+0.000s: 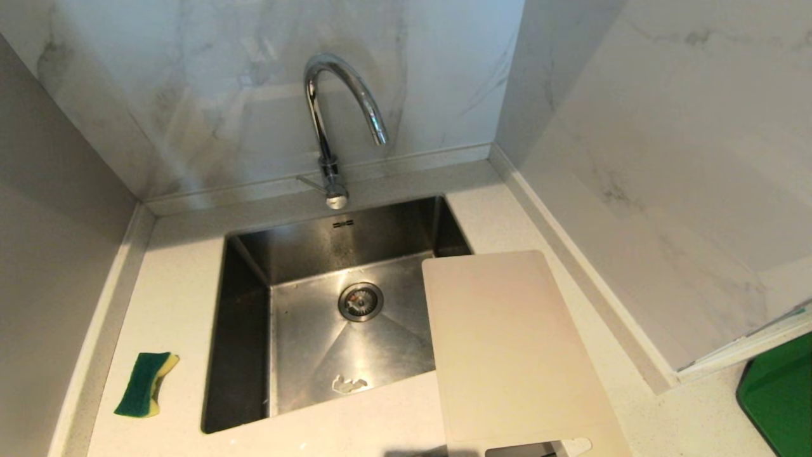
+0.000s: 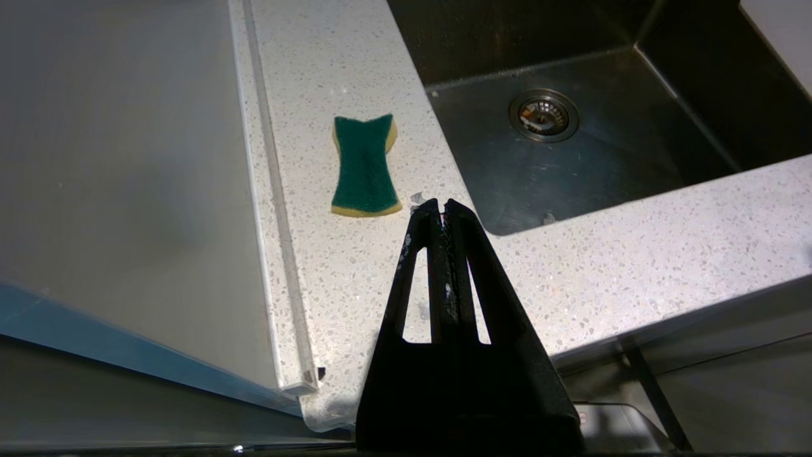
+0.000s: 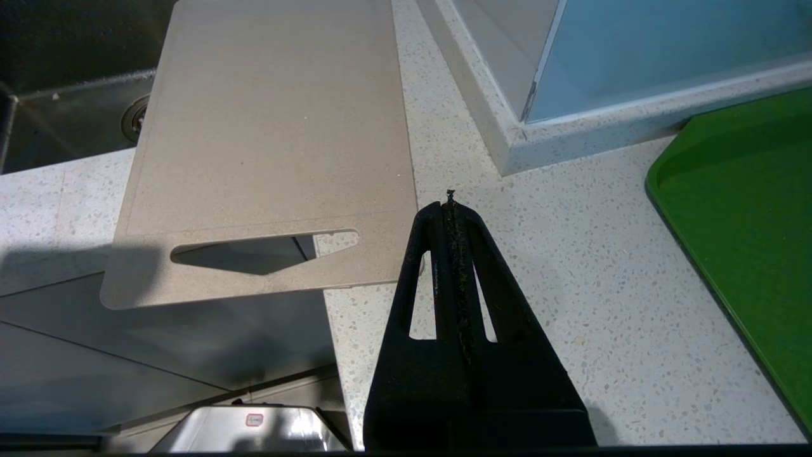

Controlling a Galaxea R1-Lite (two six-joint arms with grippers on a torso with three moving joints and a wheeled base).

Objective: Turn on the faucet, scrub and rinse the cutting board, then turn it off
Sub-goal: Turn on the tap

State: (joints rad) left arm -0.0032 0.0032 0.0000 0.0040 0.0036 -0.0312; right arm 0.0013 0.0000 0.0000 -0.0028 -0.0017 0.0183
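The chrome gooseneck faucet (image 1: 330, 120) stands behind the steel sink (image 1: 244, 330), its thin lever at the base; no water runs. The pale cutting board (image 1: 507, 349) lies flat on the counter right of the sink, its far corner over the basin and its handle slot (image 3: 254, 251) past the counter's front edge. A green and yellow sponge (image 1: 146, 384) lies on the counter left of the sink. Neither arm shows in the head view. My left gripper (image 2: 442, 204) hangs shut and empty near the sponge (image 2: 365, 166). My right gripper (image 3: 449, 206) is shut and empty beside the board's handle end.
Marble walls close the back and right of the counter, a grey panel (image 1: 57, 254) the left. A green tray (image 1: 780, 393) sits at the far right. The drain strainer (image 1: 360, 301) is in the sink floor, with a small white scrap (image 1: 349, 383) near the front.
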